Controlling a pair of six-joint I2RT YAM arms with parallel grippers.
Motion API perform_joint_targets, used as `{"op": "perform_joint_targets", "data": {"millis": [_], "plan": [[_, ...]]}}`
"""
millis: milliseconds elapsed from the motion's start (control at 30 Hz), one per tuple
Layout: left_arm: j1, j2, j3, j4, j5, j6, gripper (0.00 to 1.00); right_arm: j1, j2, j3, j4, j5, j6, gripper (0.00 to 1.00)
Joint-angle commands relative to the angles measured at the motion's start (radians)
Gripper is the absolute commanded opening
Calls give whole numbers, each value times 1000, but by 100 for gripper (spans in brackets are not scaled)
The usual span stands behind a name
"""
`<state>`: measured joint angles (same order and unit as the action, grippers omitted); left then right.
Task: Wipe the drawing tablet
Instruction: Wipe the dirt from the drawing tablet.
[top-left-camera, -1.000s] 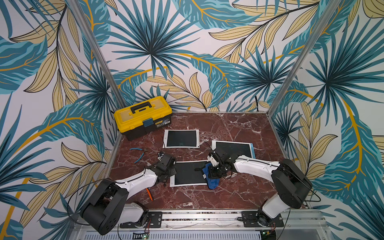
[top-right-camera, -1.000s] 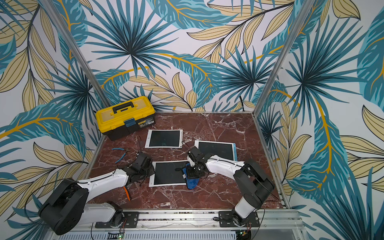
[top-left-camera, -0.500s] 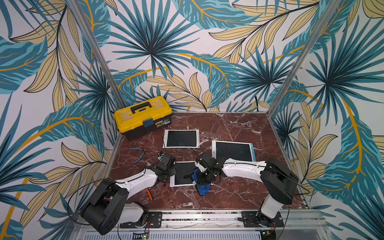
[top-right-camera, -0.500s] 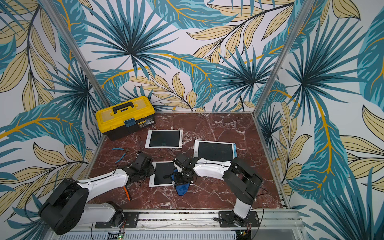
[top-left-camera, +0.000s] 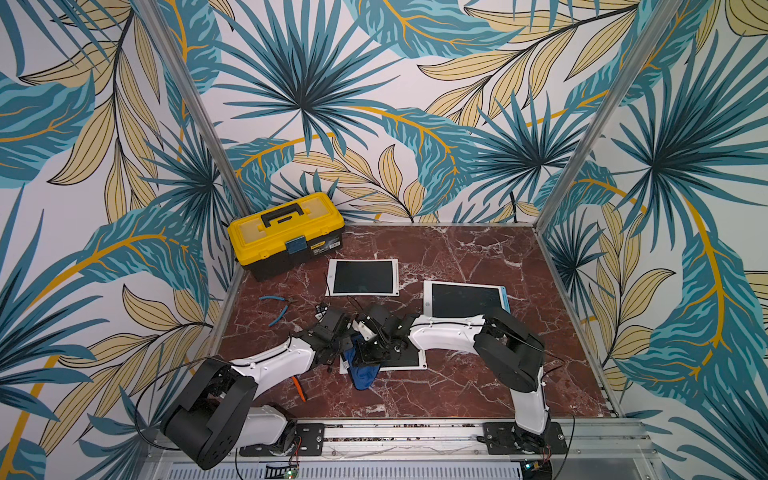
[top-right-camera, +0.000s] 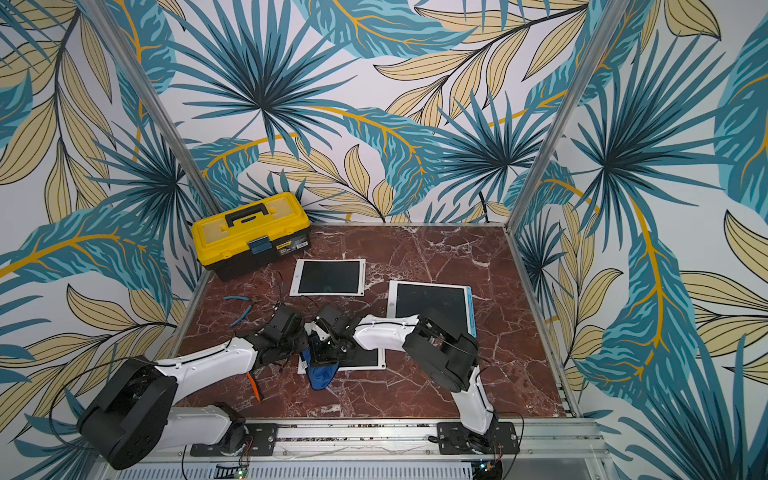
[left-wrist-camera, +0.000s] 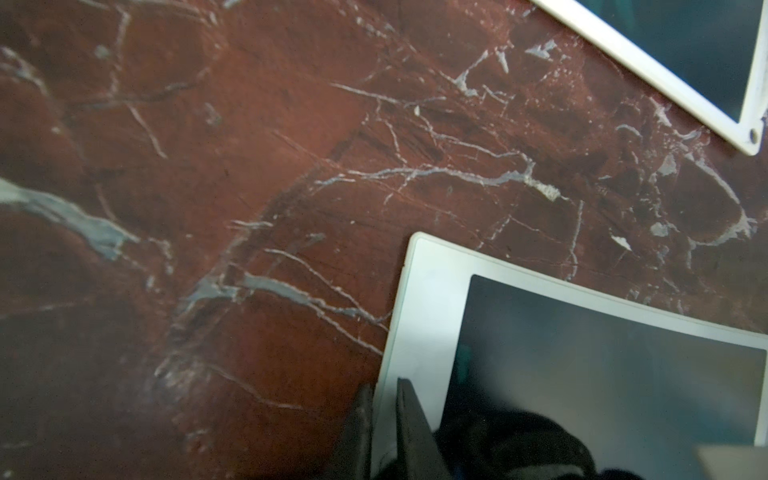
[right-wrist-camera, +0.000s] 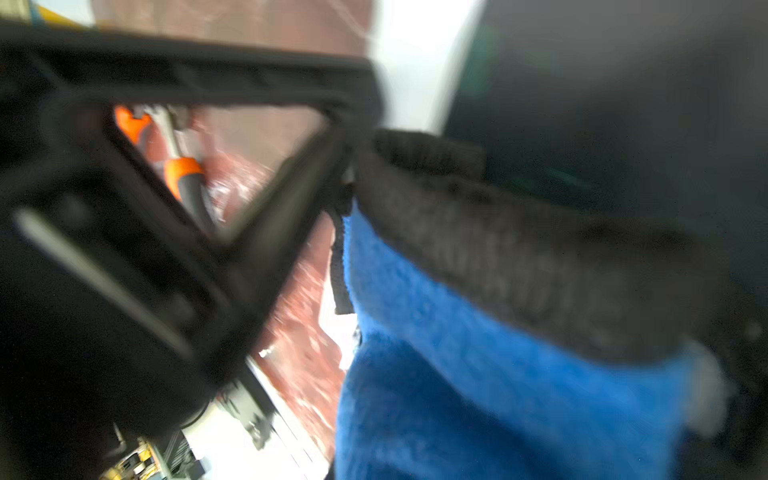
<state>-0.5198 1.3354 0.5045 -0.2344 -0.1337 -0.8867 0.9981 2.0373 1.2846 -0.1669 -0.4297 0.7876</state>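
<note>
Drawing tablet (top-left-camera: 409, 360), long axis side-to-side: edge clamped in left hand (left-wrist-camera: 382, 415), cloth (top-left-camera: 363, 376) in right hand (top-left-camera: 371, 353).

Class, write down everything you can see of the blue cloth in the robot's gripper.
The blue fleecy cloth looks like soft microfibre, with a dark grey pile band showing in the right wrist view. It is bunched up, not spread flat. The right gripper is shut on its upper part. It sits at the near left corner of the white-framed drawing tablet, and its lower end trails onto the red-brown marble tabletop. The wrist view is blurred, so finer detail is lost.
</note>
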Motion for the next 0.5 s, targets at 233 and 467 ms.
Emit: {"op": "perform_joint_targets", "data": {"millis": [233,467], "plan": [[-5,67,-47,-112,68,8,14,46,114,-56,406,-116,321,3],[-5,65,-46,-112,68,11,14,92,95,-91,423,-82,350,3]]}}
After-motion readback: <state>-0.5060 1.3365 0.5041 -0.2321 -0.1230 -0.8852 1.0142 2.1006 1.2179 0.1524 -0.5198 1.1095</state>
